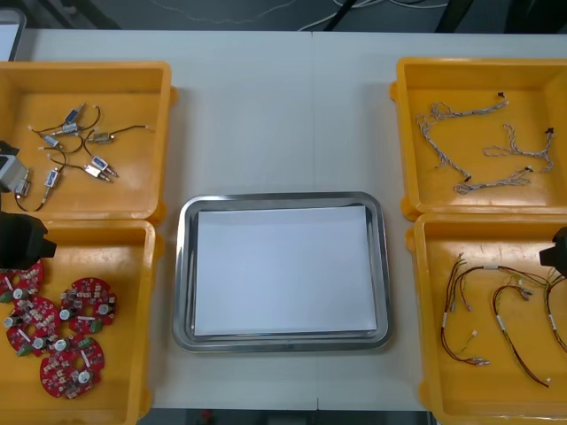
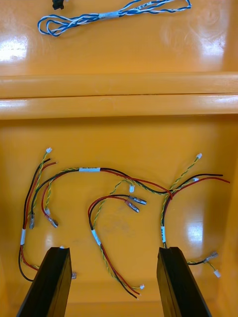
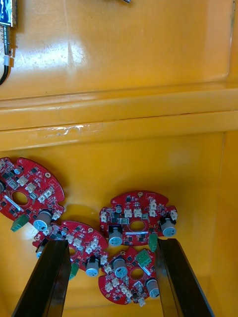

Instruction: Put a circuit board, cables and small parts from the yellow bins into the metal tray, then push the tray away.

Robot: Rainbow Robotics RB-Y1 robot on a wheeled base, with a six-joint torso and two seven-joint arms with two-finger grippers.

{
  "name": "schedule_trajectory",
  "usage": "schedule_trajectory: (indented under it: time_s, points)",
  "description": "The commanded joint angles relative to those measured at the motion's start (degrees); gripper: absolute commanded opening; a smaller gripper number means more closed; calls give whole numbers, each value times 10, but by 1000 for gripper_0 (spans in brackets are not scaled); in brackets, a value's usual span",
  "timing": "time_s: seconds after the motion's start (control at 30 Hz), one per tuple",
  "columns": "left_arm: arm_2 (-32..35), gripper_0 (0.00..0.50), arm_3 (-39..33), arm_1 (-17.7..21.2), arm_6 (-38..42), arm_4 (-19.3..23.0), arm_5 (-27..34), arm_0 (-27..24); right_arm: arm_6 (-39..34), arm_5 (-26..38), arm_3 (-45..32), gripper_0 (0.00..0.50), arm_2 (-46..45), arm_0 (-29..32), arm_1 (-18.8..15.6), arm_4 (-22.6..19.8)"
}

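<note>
My left gripper (image 3: 113,243) hangs open over the near left yellow bin (image 1: 133,257), above several round red circuit boards (image 1: 62,329). One board (image 3: 136,223) lies just beyond the fingertips and another (image 3: 126,278) lies between the fingers. My right gripper (image 2: 114,251) is open over the near right yellow bin (image 1: 425,310). A red and yellow cable (image 2: 95,237) runs between its fingers, among other such cables (image 1: 496,319). The metal tray (image 1: 182,266), white inside, sits in the middle with nothing in it. Neither gripper touches anything.
The far left bin (image 1: 151,97) holds several small metal parts (image 1: 75,146). Twisted blue and white cables (image 1: 483,146) lie in the far right bin (image 1: 407,106); one such cable (image 2: 109,15) shows past the bin walls. Bare table lies beyond the tray.
</note>
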Motion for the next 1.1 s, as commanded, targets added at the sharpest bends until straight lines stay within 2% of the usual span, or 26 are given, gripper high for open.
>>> schedule_trajectory:
  time_s: [0.03, 1.1]
  points:
    - [-1, 500, -20, 1, -11, 0, 3, -13, 29, 2, -16, 500, 2, 5, -20, 0]
    - [-1, 500, -20, 1, -11, 0, 3, -13, 29, 2, -16, 500, 2, 5, -20, 0]
